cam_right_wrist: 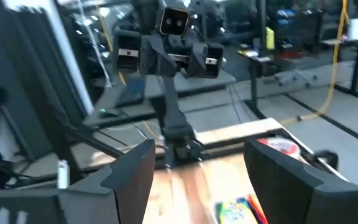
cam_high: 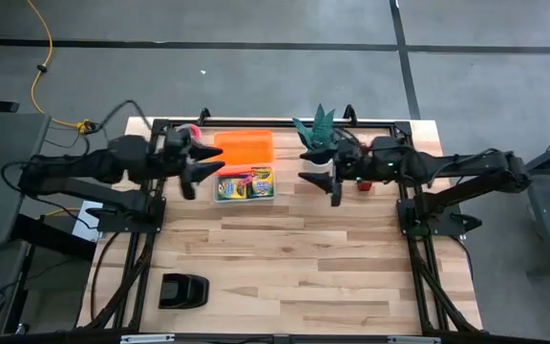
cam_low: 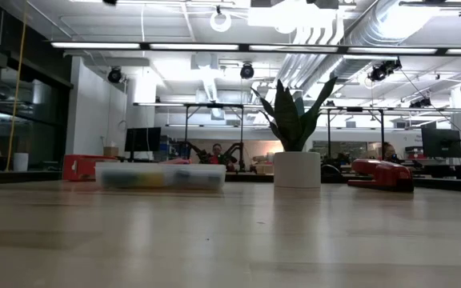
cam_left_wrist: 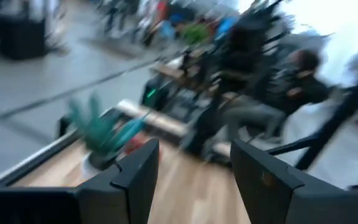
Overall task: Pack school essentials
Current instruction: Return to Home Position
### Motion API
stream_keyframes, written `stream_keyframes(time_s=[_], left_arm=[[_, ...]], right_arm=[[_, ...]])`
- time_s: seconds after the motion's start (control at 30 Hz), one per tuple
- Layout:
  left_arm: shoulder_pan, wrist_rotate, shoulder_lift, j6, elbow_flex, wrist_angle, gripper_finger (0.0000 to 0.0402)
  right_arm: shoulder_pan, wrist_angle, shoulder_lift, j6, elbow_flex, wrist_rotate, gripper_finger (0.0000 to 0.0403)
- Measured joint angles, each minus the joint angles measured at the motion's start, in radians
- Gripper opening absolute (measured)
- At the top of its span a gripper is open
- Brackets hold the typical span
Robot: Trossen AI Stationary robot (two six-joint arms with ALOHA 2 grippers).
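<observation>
While the crayon boxes [cam_high: 246, 185] lie inside the supply box [cam_high: 244, 148] on the worktop [cam_high: 285, 258], the left end effector [cam_high: 201, 163] hangs just beside that box, released and empty. The right end effector [cam_high: 317, 169], likewise released and empty, hangs near the box's opposite side, apart from it.

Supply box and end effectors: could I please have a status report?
Left end effector open, empty. Right end effector likewise. Crayons in supply box. Nothing blocking.
</observation>
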Motion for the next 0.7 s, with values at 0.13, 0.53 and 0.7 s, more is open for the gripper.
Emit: stream_keyframes(time_s=[0.13,0.53,0.7], left_arm=[[-0.094,-0.017,-0.025,0.045,-0.007,0.083,0.0188],[-0.162,0.004,-0.042,0.047,-0.249,0.576,0.0188],[-0.162,0.006,-0.053,0.047,-0.251,0.554,0.0188]], right_arm=[[0.015,0.002,-0.052,-0.001,0.000,-0.015,0.0238],[0.027,-0.013,-0.094,-0.005,0.000,-0.015,0.0238],[0.027,-0.015,-0.094,-0.004,0.000,-0.015,0.0238]])
